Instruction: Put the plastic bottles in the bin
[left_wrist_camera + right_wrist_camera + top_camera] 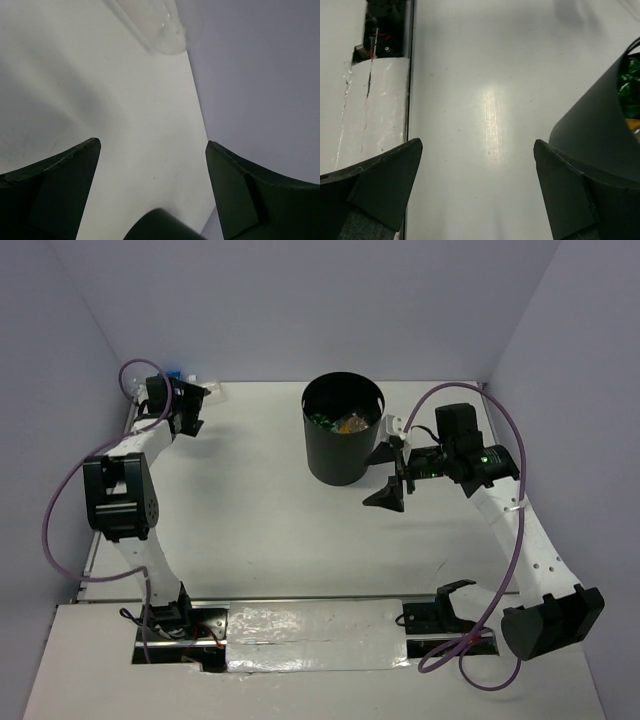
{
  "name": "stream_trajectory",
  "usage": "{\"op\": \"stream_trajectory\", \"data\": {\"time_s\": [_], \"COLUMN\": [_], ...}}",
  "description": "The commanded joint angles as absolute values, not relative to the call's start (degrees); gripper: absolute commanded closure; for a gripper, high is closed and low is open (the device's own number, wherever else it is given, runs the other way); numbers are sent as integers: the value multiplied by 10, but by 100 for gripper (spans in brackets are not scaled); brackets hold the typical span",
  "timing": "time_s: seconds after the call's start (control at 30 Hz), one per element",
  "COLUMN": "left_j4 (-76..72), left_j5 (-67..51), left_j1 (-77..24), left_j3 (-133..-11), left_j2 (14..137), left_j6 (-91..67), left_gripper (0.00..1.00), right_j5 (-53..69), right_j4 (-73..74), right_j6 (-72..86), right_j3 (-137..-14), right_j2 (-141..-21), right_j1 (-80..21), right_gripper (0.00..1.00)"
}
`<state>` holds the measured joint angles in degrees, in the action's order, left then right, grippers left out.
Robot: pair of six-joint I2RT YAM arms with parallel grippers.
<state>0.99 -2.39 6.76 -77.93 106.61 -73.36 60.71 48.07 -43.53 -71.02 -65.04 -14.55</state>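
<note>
At the far left corner of the table (250, 530), the left gripper (152, 144) was spread wide and held nothing. It pointed toward a clear bottle (162, 27) lying just ahead of it, apparently lined up for a pick. That bottle lay close to the table edge and the wall (260, 75), so there was little room beyond it and the approach probably had to come from the near side. The middle of the table between the arms was bare, which gave an open path for carrying across.

The bin (343, 455) stood upright right of centre, with a green bottle (322, 421) and an orange bottle (352, 424) already inside. Just beside its right wall hung the right gripper (388, 478), jaws wide apart and empty, apparently just after a drop. It was close enough that any sideways swing risked nudging the thin wall.
</note>
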Motion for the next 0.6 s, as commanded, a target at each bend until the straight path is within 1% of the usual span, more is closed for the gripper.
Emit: {"op": "stream_trajectory", "data": {"time_s": [0.0,0.2,0.43,0.57], "left_j4": [9,-17,-53,-51], "left_j5": [-3,-4,-3,22], "left_j1": [83,98,105,108], "left_j3": [-859,-969,-1047,-1078], "left_j2": [1147,1273,1354,1392], "left_j6": [-780,-811,-832,-854], "left_gripper": [1,1,1,1], "right_j5": [684,692,700,707], "right_j4": [491,483,505,508], "right_j6": [-471,-475,-497,-499], "right_j3": [-689,-675,-678,-675], "right_j2": [-627,-613,-614,-615], "right_j1": [-133,-115,-95,-82], "right_gripper": [0,0,0,0]}}
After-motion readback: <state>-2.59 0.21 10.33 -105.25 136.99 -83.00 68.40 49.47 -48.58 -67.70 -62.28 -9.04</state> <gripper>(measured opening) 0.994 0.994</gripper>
